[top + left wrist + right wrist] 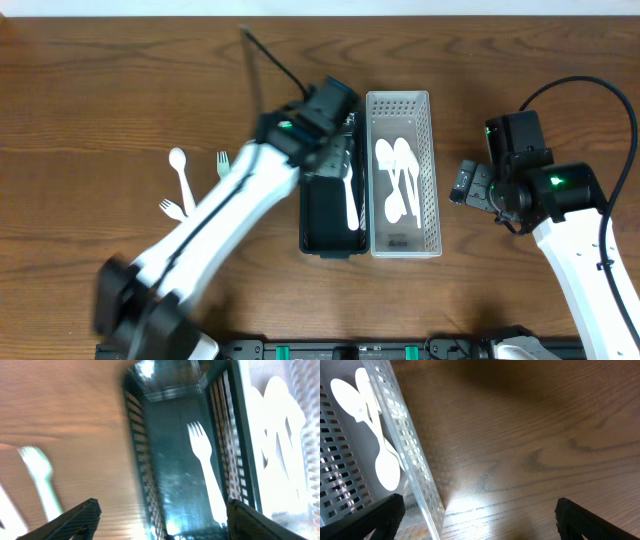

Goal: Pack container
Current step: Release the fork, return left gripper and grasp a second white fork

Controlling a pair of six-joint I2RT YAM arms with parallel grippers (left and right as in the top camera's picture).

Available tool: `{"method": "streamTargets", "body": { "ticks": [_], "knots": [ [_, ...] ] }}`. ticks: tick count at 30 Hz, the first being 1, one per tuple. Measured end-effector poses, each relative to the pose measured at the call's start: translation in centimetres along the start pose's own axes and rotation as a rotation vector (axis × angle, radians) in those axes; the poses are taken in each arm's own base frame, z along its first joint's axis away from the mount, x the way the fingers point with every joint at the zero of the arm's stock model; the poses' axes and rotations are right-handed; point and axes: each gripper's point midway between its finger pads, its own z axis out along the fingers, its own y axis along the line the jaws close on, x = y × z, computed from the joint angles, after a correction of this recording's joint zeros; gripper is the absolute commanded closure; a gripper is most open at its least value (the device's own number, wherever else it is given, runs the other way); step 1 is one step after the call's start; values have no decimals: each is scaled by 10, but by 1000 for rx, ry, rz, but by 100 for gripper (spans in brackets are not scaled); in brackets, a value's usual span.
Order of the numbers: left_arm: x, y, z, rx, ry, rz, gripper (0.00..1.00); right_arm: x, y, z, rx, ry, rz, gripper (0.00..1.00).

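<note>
1. dark perforated plastic container (320, 222) lies mid wooden table (100, 80), just beside a white perforated plastic container (432, 170) on its right: two bins.
2. one white plastic fork (351, 205) lies in the dark bin. overlapping white plastic spoons (397, 180) lie in the white one, exact count unclear.
3. loose on the wood to the left: one long white spoon (181, 170), one upper pale green fork (223, 164), one lower white fork (172, 208).
4. overhead blurs the left arm. only the left wrist view shows the left gripper (162, 510) spread wide, holding nothing, above the dark bin.
5. right gripper (479, 502) is spread wide, holding nothing, outside the white bin's outer wall, with bare wood beneath it.
</note>
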Motion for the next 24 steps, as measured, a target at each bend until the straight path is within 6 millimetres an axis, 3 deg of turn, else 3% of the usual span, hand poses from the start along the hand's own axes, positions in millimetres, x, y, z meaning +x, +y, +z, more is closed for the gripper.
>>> {"method": "streamTargets", "body": {
  "ticks": [3,6,9,12,18,24],
  "knots": [
    [-21,50,-36,-47,-97,-98,12,0,0,0,0,0,0,1],
    [-27,109,-51,-135,-123,-220,11,0,0,0,0,0,0,1],
    [-21,157,-41,-218,-88,-321,11,0,0,0,0,0,0,1],
    [-6,187,-18,-260,-6,-379,11,0,0,0,0,0,0,1],
    [28,206,45,-228,209,-400,11,0,0,0,0,1,0,1],
    [59,197,96,-166,388,-342,11,0,0,0,0,1,0,1]
  ]
}}
